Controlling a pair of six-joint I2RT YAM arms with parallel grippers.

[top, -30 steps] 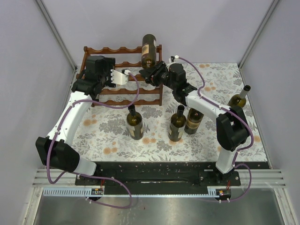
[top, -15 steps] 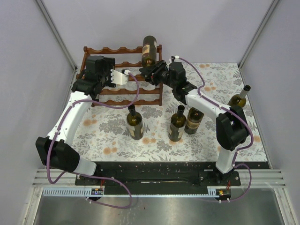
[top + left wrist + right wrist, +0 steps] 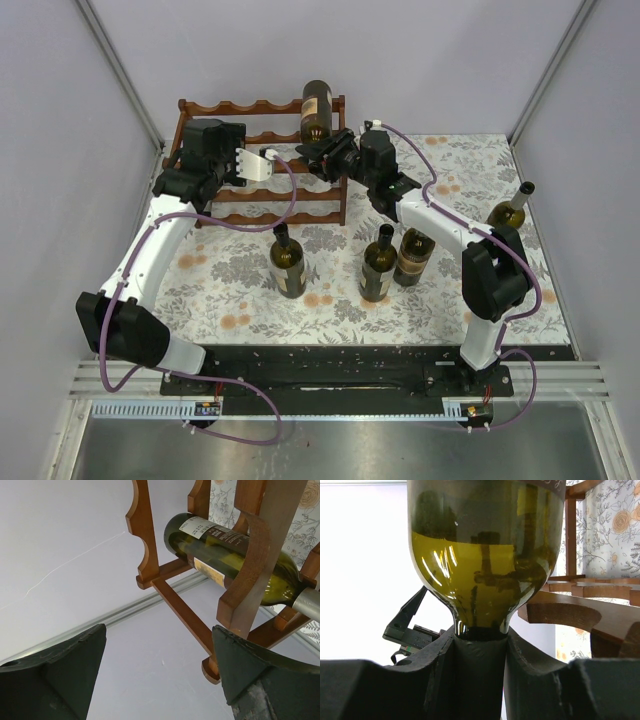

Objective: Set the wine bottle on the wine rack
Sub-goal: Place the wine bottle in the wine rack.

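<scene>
left gripper (image 3: 268, 165): jaws apart, empty, beside rack.
wine rack (image 3: 225, 192): far left corner.
wine bottle (image 3: 317, 108): lies across top tier, right end.
right gripper (image 3: 325, 153): clamped on bottle neck.
risk: if released unseated, bottle probably rolls off.

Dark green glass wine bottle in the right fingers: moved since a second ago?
Yes, slightly. The dark green wine bottle overhangs the reddish-brown wooden wine rack at the back less now; it shifted toward the arms.

This is looking like a robotics lab test cell. Plain pale walls (image 3: 400, 60) and aluminium framing (image 3: 120, 70) are enclosing a floral-clothed table (image 3: 200, 290). The cabled left arm (image 3: 150, 250) and right arm (image 3: 440, 225) are sitting bolted to a black base plate (image 3: 330, 375).
</scene>
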